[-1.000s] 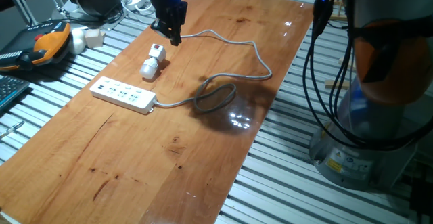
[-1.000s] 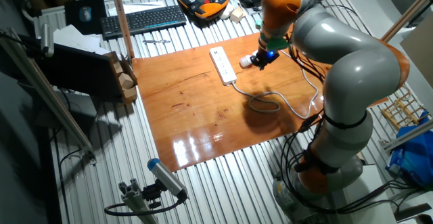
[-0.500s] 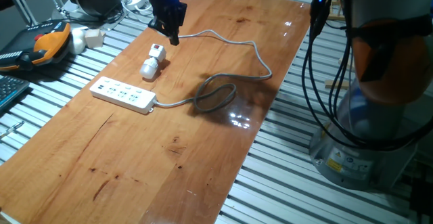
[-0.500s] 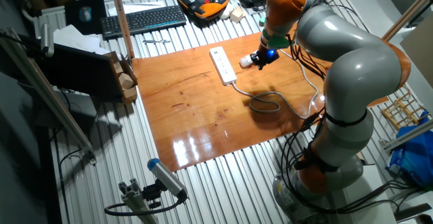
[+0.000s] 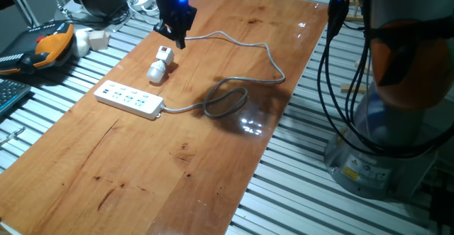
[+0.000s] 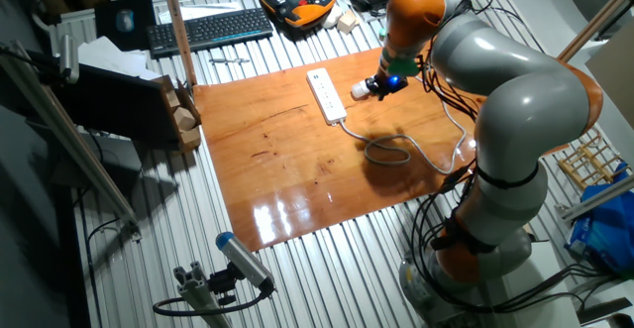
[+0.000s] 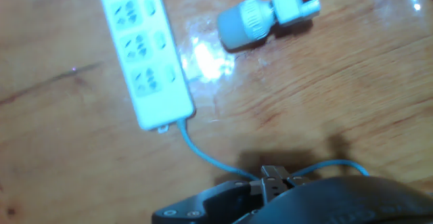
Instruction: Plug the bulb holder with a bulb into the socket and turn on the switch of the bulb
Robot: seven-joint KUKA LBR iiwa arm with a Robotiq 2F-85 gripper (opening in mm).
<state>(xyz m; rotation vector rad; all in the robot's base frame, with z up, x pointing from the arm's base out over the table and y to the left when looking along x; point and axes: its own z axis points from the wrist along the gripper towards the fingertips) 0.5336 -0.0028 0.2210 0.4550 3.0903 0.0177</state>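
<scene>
- Hand view: bulb holder (image 7: 272,15) lies on its side on the bare wood, boxy white end with the red mark at one end, round bulb at the other; not plugged in.
- Socket (image 7: 145,51): long white strip, flat on the table, just beside the bulb holder but apart from it; grey cable (image 7: 203,155) leaves its end.
- Table (image 5: 213,185): wooden top. Socket (image 5: 130,98) sits near the long edge on the camera's left; bulb holder (image 5: 160,63) lies between it and the far corner on that side. Cable (image 5: 234,93) loops toward mid-table.
- Gripper (image 5: 175,35): hangs above the table just past the bulb holder, holding nothing; its fingers are together.
- Other fixed view: gripper (image 6: 384,83) over the bulb holder's area, arm reaching across.
- Step in hand, as judged: approach to pick up the bulb holder; plugging and switching not yet done.
- Next move calls for: centring over the holder's boxy end, descending, closing on its flat sides.
</scene>
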